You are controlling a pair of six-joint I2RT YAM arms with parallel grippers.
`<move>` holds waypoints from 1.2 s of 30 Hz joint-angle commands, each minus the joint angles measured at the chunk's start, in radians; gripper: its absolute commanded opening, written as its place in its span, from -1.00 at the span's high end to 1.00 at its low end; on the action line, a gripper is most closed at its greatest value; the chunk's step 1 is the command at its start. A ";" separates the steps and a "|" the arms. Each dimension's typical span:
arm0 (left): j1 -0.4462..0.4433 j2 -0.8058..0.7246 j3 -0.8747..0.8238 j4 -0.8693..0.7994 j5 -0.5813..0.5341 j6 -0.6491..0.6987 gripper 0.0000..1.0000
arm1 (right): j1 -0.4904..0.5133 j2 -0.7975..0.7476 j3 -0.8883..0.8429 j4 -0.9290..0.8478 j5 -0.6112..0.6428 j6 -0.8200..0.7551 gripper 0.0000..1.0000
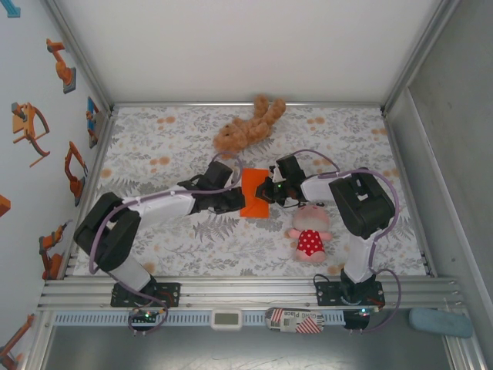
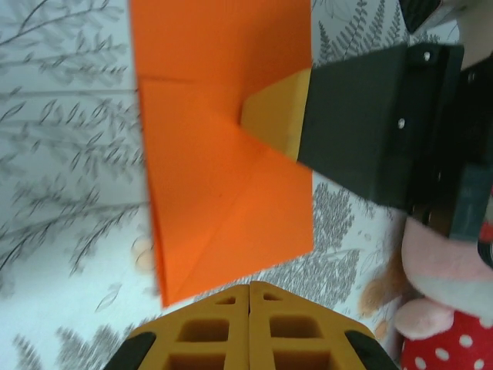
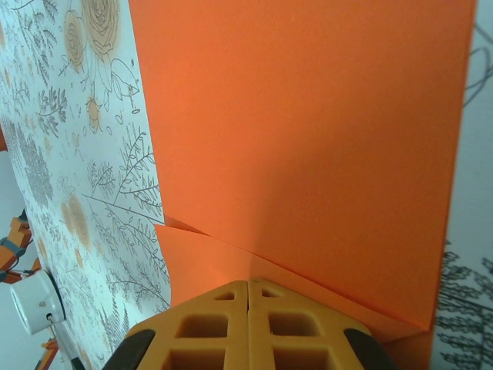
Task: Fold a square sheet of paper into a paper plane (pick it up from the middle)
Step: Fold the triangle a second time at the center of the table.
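Paper first: the orange sheet [image 1: 254,193] lies flat at the middle of the top view, on the leaf-printed tablecloth [image 1: 154,154]. It reads there as an upright, slightly tilted rectangle. In my left wrist view it is partly folded, with slanted creases running across it and one sharp corner pointing to the lower left of the frame. In my right wrist view a folded flap edge crosses low in the frame, just above my own fingers.

The right gripper [image 3: 248,284] has its two orange pads pressed together with nothing between them, and the tip rests on the sheet. In the left wrist view it comes in from the right of the frame, a black finger whose orange end lies on the paper near the crease.

The left gripper [image 2: 249,288] also has its pads together and empty, at the bottom of its own frame, just beside the sheet's lower edge. It does not touch the paper.

Further out, a brown plush bear [image 1: 248,127] lies above the sheet, near it but apart. A pink doll in a red dotted dress [image 1: 310,237] lies to the lower right, beside the right arm.
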 commanded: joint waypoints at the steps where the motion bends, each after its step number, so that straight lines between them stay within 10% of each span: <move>1: 0.002 0.082 0.042 0.004 0.005 -0.013 0.90 | -0.006 0.081 -0.035 -0.153 0.119 -0.026 1.00; 36: 0.020 0.183 -0.022 -0.035 -0.013 -0.069 1.00 | 0.081 -0.060 0.084 -0.213 0.004 -0.127 1.00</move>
